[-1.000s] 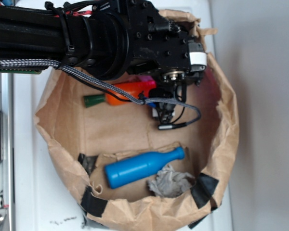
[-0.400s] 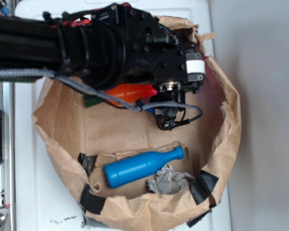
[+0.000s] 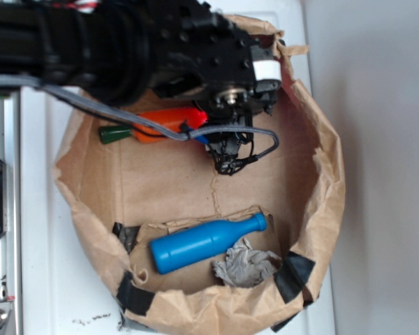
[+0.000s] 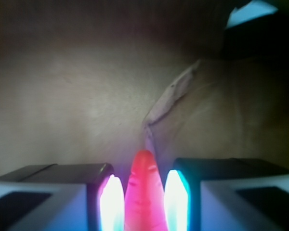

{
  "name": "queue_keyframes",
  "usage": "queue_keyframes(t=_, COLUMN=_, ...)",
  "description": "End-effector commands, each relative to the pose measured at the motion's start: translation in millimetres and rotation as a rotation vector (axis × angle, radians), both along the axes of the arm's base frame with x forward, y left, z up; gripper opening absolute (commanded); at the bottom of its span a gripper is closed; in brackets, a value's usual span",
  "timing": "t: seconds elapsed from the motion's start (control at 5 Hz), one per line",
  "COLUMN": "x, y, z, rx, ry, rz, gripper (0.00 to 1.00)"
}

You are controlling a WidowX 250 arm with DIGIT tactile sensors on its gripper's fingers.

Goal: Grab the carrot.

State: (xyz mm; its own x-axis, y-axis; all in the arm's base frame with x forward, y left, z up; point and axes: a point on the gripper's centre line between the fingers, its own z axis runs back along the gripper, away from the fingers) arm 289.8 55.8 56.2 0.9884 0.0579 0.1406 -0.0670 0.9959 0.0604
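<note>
The orange carrot (image 3: 169, 124) with its dark green stem end (image 3: 115, 132) lies crosswise at the back of the brown paper bag (image 3: 328, 202), partly covered by the black arm. My gripper (image 3: 209, 131) is shut on its pointed end. In the wrist view the carrot's tip (image 4: 143, 202) pokes out between the two glowing pads (image 4: 111, 202), which press against both of its sides, and the gripper (image 4: 143, 180) looks down at the paper floor. In this view the carrot seems raised off the floor.
A blue plastic bottle (image 3: 206, 242) lies on a paper flap at the bag's front, next to a crumpled grey cloth (image 3: 246, 265). Black tape patches (image 3: 293, 273) hold the rim. A grey cable loop (image 3: 262, 150) hangs under the wrist. The bag's walls surround the gripper.
The arm has moved left and toward the top of the exterior view, carrying the carrot with it. The bottle and cloth have stayed put.
</note>
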Motion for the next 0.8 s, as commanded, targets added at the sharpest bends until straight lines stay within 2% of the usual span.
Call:
queue_keyframes(t=0.0, x=-9.0, y=16.5, z=47.8, rx=-0.056, ry=-0.061, rz=0.029, gripper=0.00)
queue_keyframes(t=0.2, x=-16.1, y=21.4, z=64.5, rx=-0.094, ry=-0.057, rz=0.024, gripper=0.00)
queue_keyframes(t=0.4, x=-34.2, y=20.1, z=89.4, rx=-0.081, ry=-0.052, rz=0.095, gripper=0.00)
queue_keyframes(t=0.6, x=-36.5, y=15.2, z=90.7, rx=-0.002, ry=-0.020, rz=0.091, gripper=0.00)
